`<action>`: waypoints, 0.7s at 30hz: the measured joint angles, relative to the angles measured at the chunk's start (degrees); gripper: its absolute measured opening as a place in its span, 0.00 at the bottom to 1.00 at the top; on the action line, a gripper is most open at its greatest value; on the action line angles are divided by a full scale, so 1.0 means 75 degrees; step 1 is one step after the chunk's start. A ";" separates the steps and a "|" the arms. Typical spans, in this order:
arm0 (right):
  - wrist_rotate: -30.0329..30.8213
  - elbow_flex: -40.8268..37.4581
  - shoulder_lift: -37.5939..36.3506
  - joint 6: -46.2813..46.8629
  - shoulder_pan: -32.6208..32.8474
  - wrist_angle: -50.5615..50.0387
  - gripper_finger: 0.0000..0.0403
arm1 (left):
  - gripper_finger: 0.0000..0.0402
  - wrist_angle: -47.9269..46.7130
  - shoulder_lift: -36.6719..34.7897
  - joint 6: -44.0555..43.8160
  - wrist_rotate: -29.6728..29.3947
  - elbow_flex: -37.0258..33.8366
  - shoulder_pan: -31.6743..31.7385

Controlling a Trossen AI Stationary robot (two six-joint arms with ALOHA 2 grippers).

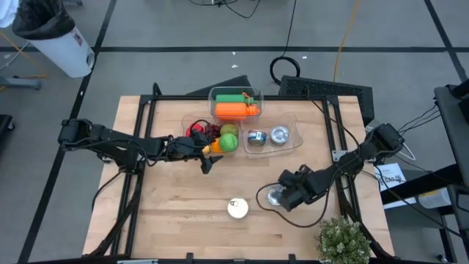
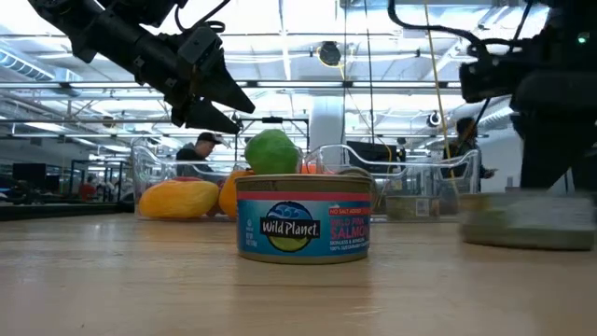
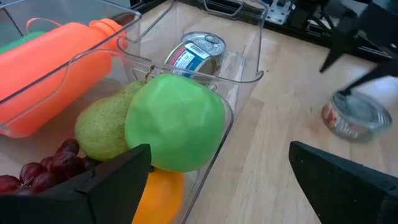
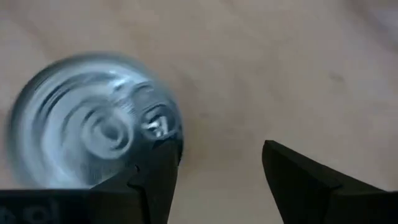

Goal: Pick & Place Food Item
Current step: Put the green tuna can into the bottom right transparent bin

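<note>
Can near front edge of worktop (image 2: 303, 220): brand "Wild Planet" in white letters on the blue label.
Same can, right part of label: the word "SALMON" in red; the smaller lines under it are too small to read.

Two dark, jointed arms are seen, each ending in a black pincer: the left pincer (image 1: 208, 156) and the right pincer (image 1: 281, 196), with wedge-shaped fingers (image 3: 115, 180); black cables are trailed alongside.

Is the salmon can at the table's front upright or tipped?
Upright: the salmon can stands on its base, label level, on the table.
</note>
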 joint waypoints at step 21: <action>0.1949 -0.0533 -0.0257 0.1128 0.0033 -0.1081 0.52 | 0.98 -0.0017 0.0000 0.0003 0.0000 0.0000 0.0000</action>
